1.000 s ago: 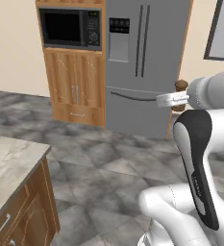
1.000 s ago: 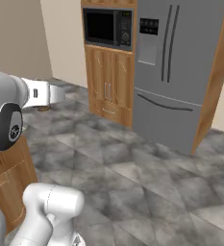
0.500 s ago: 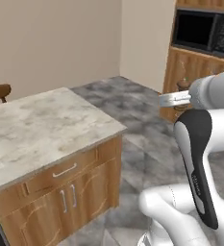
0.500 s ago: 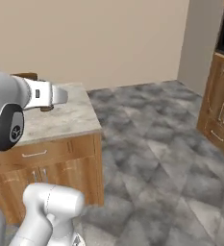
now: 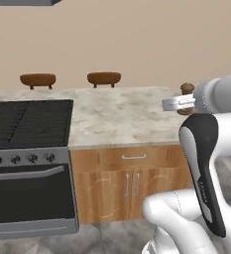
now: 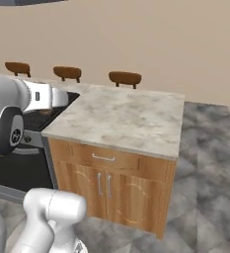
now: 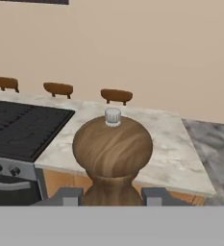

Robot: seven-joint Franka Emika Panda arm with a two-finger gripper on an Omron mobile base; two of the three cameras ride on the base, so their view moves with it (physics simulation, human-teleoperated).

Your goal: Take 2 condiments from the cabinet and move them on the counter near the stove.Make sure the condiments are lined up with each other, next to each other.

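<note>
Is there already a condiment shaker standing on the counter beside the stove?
No: the counter right of the stove is bare, and the one shaker in sight sits between the gripper fingers.

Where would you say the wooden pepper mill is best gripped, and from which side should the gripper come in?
Probably at the narrow waist below the round head of the pepper mill, from the side, level with the counter. The mill stands upright and the bulbous head would likely stop it sliding down through the fingers. The gripper already holds it this way, one finger on each side of the neck.
</note>
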